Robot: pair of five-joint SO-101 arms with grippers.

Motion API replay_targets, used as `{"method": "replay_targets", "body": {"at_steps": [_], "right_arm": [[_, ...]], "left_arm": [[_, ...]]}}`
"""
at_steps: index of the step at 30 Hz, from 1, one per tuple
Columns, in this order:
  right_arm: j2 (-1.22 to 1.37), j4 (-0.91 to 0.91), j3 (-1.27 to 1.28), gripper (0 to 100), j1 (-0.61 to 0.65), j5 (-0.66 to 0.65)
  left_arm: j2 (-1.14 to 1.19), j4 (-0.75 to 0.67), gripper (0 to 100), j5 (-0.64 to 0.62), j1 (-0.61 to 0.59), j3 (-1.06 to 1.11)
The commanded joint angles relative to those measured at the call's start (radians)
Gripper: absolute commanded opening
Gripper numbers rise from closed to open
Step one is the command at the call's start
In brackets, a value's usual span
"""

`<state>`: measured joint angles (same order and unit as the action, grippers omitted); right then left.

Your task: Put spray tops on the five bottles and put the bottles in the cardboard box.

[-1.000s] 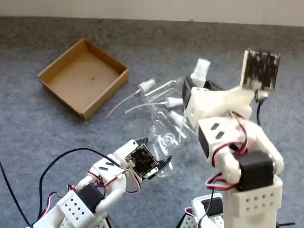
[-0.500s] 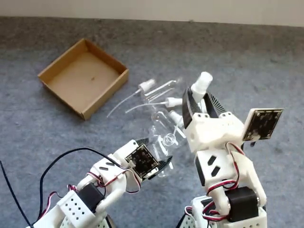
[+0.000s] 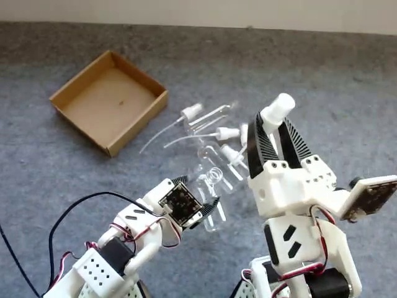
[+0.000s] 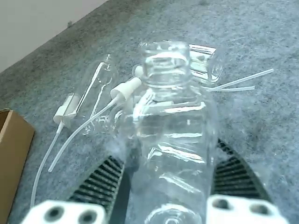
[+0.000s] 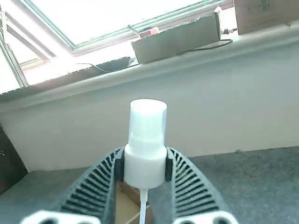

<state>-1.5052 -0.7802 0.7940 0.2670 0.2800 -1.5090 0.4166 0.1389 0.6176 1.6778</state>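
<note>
One spray top point(image 5: 147, 123) clamped in right tool point(image 5: 145, 158), bottle point(image 4: 170, 112) in left tool point(image 4: 169, 179)

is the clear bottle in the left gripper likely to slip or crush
The clear plastic bottle looks empty, so probably light. Its thin-looking glossy walls may flex or slip in the left gripper. Round-bodied, it would likely roll if laid down.

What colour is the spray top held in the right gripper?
White. The spray top shows best in the right wrist view, clamped in the right gripper.
</note>
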Motion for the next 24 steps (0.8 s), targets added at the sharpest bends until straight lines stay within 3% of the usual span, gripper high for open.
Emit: {"method": "replay_targets", "body": {"at_steps": [1,5,12,24], "right_arm": [[0.004,0.035,-0.062,0.5,0.007,0.009],[0.004,0.035,-0.064,0.5,0.021,0.009],[0.004,0.035,-0.027,0.5,0.166,0.005],[0.004,0.036,0.010,0.5,0.168,0.002]], "left_arm": [[-0.022,-0.003,9,0.005,-0.007,0.025],[-0.022,-0.003,9,0.005,-0.005,0.025],[-0.022,-0.003,9,0.005,-0.008,0.025],[-0.022,-0.003,9,0.005,-0.012,0.025]]}}
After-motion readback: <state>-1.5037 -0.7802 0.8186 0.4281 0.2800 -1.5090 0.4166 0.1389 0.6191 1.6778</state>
